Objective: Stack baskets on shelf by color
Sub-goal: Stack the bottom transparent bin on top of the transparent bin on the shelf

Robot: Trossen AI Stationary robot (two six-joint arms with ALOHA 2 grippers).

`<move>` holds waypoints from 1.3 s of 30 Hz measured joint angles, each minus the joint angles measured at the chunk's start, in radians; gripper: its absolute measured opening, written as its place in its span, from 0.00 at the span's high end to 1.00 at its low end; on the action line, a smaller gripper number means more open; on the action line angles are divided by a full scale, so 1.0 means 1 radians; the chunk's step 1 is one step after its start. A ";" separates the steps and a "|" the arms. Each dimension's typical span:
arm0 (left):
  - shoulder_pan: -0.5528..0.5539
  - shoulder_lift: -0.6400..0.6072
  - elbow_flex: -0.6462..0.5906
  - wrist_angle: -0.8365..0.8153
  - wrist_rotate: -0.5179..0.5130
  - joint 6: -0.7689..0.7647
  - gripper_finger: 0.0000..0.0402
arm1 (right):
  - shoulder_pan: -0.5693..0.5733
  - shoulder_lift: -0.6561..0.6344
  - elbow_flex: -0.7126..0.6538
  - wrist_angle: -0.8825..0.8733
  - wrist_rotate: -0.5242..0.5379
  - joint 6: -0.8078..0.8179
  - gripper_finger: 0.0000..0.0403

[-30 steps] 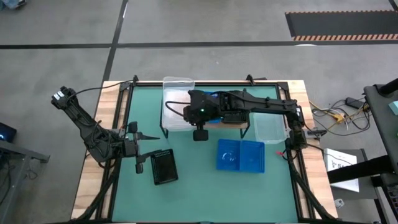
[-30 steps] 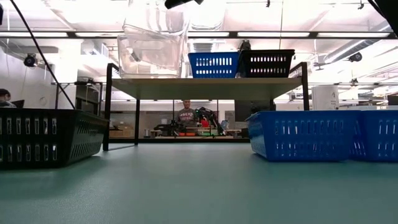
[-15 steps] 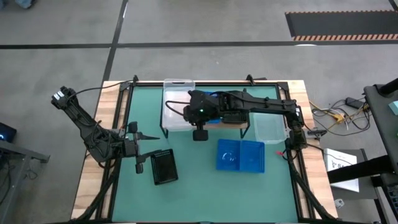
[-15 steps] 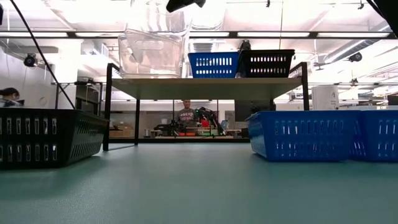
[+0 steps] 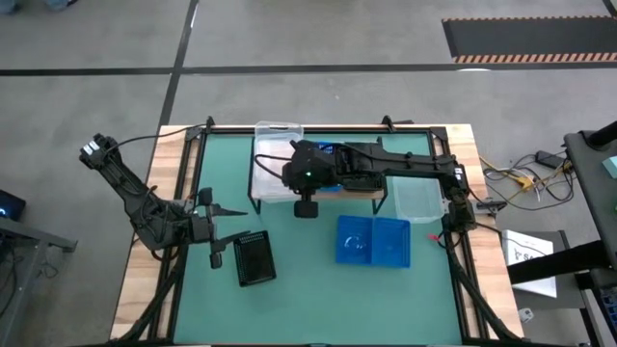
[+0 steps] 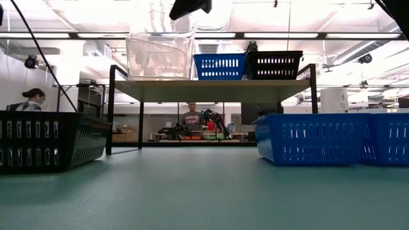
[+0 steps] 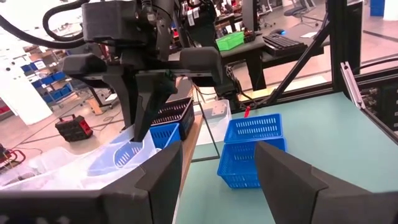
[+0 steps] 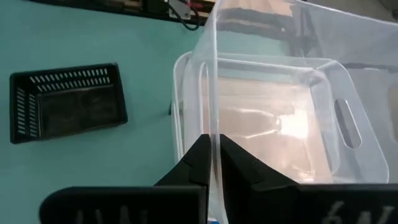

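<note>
**Right arm pinching a clear tub over the shelf, left arm parked**

From the top camera: the right gripper [image 5: 297, 172] is stretched across to the far-left part of the low wood-board shelf on thin black legs [image 5: 362, 193], right over the clear see-through plastic tub [image 5: 273, 154] there. Another clear tub [image 5: 418, 200] sits on the green table top [image 5: 318, 289] beside the shelf's right end. Two blue perforated baskets [image 5: 373, 240] stand touching each other in front of the shelf, and a black mesh basket [image 5: 254, 258] is near the left gripper [image 5: 228, 236], which waits at the left side of the table.

Table-level camera: clear tub [image 6: 160, 56] sits on the shelf's left end, next to a blue basket on the shelf [image 6: 219, 66] and a black basket on the shelf [image 6: 274, 64], those two side by side.

Left wrist camera: its fingers [image 7: 283, 180] are spread wide with nothing between them.

Right wrist camera: the fingers [image 8: 245, 169] are clamped tight on the thin rim of the clear tub [image 8: 273, 118], which looks nested in another clear tub just below it. The black mesh basket [image 8: 65, 102] lies on the table, well apart.
</note>
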 joint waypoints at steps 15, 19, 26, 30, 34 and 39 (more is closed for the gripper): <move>0.000 0.000 0.000 0.000 -0.001 0.000 0.54 | 0.001 -0.008 0.000 0.041 -0.001 0.006 0.73; 0.000 0.001 -0.001 0.001 0.000 -0.002 0.54 | 0.001 -0.029 0.000 0.032 -0.001 -0.016 0.74; 0.076 0.075 -0.007 0.000 0.008 -0.027 0.56 | 0.008 -0.078 0.034 -0.113 -0.006 -0.019 0.85; 0.168 0.124 0.006 -0.008 0.215 -0.029 0.65 | 0.029 -0.100 0.034 -0.216 -0.009 0.012 0.91; 0.276 0.166 0.026 -0.076 0.337 -0.085 0.81 | 0.066 -0.109 0.033 -0.307 -0.009 0.048 0.96; 0.370 0.194 0.032 -0.176 0.331 -0.124 0.98 | 0.120 -0.110 0.030 -0.354 -0.002 0.087 0.98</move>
